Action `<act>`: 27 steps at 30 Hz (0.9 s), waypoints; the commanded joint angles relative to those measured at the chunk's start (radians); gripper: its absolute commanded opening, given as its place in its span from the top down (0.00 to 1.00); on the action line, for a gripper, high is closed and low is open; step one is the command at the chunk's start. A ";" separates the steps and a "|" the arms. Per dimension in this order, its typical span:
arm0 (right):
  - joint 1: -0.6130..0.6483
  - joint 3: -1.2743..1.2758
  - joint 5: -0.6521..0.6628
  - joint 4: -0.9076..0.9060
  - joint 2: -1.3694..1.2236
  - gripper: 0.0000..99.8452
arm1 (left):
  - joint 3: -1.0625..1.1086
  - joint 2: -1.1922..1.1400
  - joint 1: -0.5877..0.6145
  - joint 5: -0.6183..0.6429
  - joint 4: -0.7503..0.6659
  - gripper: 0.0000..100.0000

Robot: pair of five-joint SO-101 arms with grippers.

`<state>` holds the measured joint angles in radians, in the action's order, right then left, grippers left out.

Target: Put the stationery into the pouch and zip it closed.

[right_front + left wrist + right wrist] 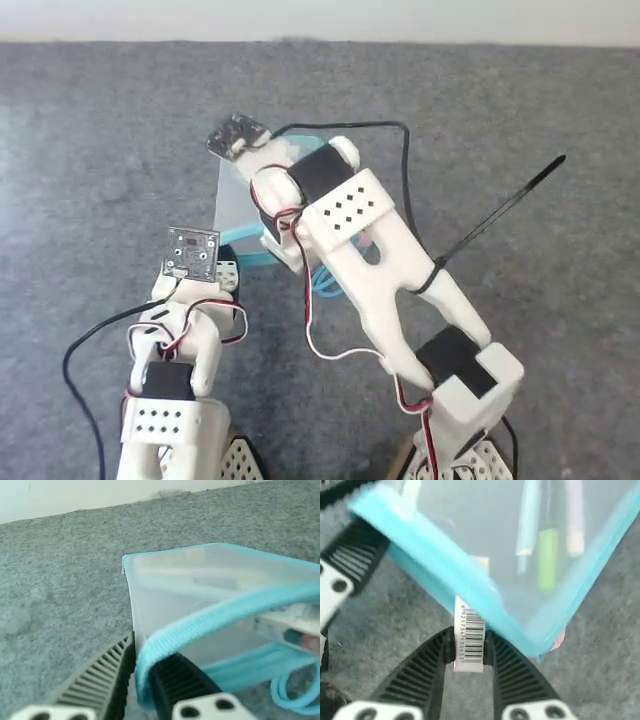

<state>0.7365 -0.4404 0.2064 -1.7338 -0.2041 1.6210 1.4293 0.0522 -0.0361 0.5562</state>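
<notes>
I am seeing my left gripper (pixel 145 656) clamping the pouch (pixel 200 595) by its blue zipper edge, while my right gripper (pixel 469 636) is pinching a barcoded tag (pixel 469 652) under its rim.

White plastic arms (pixel 380 270) carry black motor blocks (pixel 455 362), red, white and black cables (pixel 404 150), and ribbed black pincer fingers (pixel 415 680).

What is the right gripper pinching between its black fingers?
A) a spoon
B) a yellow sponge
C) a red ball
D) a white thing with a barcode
D: the right gripper is shut on the white barcoded item, right at the blue edge of the pouch.
</notes>
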 commanded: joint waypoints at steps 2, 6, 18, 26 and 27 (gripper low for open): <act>0.005 -0.138 -0.015 -0.004 -0.010 0.99 | -0.012 0.005 -0.063 -0.009 -0.026 0.99; 0.007 -0.176 -0.017 0.001 -0.054 0.99 | -0.010 0.005 -0.077 -0.009 -0.026 0.99; 0.051 -0.180 -0.015 0.047 -0.094 0.85 | -0.004 0.005 -0.166 -0.069 -0.006 0.99; 0.024 -0.180 -0.009 0.050 -0.054 0.74 | -0.004 0.005 -0.172 -0.071 -0.009 0.99; 0.015 -0.180 -0.011 0.050 -0.042 0.74 | -0.004 0.005 -0.169 -0.071 -0.009 0.99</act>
<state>0.7810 -0.5539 0.1972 -1.7246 -0.3023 1.6195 1.4293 -0.0875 -0.0913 0.5501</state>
